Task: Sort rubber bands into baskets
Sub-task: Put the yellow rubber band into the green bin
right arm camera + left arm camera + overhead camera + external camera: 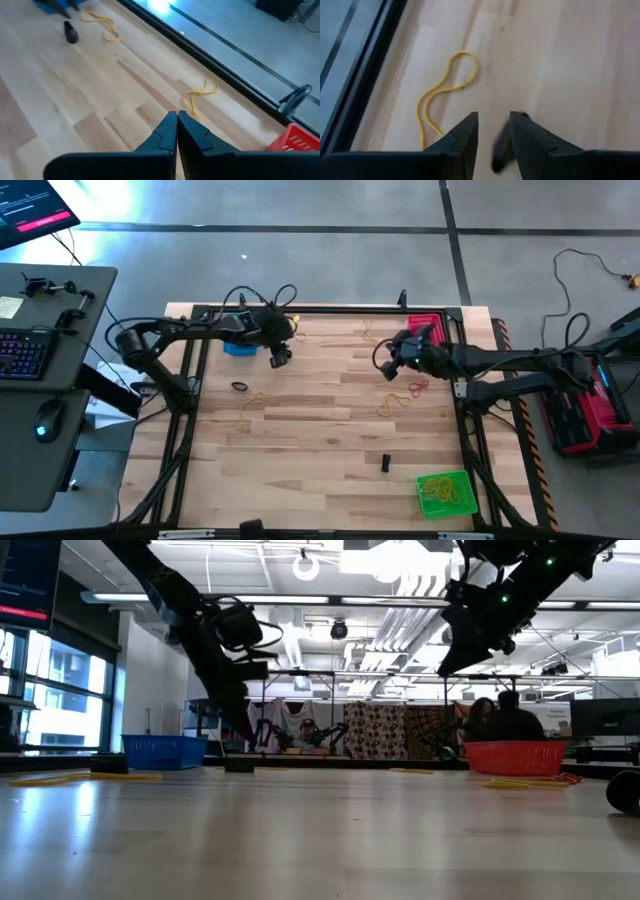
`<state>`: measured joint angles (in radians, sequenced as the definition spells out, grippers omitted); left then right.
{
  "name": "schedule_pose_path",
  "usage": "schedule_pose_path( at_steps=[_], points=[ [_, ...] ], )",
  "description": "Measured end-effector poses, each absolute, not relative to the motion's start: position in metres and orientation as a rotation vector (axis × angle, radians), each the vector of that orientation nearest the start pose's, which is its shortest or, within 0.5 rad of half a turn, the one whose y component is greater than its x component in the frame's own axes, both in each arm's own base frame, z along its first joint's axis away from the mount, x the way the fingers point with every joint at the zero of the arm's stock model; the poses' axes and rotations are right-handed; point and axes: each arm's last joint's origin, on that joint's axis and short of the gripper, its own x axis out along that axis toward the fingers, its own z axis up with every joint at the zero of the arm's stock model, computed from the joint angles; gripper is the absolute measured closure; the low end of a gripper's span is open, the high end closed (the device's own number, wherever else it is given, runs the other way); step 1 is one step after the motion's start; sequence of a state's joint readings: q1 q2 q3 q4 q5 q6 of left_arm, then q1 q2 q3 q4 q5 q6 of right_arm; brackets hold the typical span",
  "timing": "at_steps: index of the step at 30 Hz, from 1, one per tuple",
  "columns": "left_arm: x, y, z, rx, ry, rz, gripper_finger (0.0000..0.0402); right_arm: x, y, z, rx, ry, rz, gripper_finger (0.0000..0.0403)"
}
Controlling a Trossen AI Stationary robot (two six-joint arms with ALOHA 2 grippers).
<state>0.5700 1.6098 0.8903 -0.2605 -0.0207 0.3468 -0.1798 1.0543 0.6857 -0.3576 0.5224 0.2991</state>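
Observation:
My left gripper (279,360) (493,125) hangs open just right of the blue basket (238,348), low over the wood. A dark blurred shape (502,149) shows between its fingers; whether it is a band or a shadow I cannot tell. A yellow rubber band (445,90) lies flat just beyond it. My right gripper (390,370) (177,117) is shut and empty, raised above the table near the red basket (425,325). A yellow band (200,94) lies ahead of it. The green basket (445,493) at the near right holds yellow bands.
Loose bands lie on the table: black (239,386), yellow (252,398), yellow (395,402), red (418,387). A small black object (385,463) lies toward the near right. A dark frame (190,380) edges the table. People sit beyond the red basket (514,756).

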Motion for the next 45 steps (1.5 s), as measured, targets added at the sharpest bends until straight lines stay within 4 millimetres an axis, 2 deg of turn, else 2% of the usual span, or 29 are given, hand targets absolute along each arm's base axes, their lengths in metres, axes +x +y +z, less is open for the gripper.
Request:
schedule_pose_path(
  at_steps=[5,11,16,30,39,45],
  points=[
    [0.265,0.195,0.171,0.002,1.034,0.416,0.0296,0.208,-0.047,0.238,0.143,0.61,-0.757,0.0403],
    [0.27,0.23,0.164,-0.117,1.125,0.38,0.0295,0.212,-0.046,0.233,0.107,0.637,-0.754,0.0403],
    [0.272,0.248,0.16,-0.08,1.163,0.39,0.0295,0.216,-0.046,0.227,0.1,0.668,-0.752,0.0403],
    [0.261,0.266,0.141,-0.076,1.209,0.345,0.0295,0.219,-0.046,0.221,0.102,0.706,-0.733,0.0403],
    [0.26,0.267,0.139,-0.089,1.212,0.341,0.0295,0.219,-0.046,0.221,0.114,0.702,-0.725,0.0403],
    [0.261,0.269,0.128,-0.112,1.221,0.319,0.0295,0.219,-0.046,0.221,0.119,0.705,-0.714,0.0403]
  ],
)
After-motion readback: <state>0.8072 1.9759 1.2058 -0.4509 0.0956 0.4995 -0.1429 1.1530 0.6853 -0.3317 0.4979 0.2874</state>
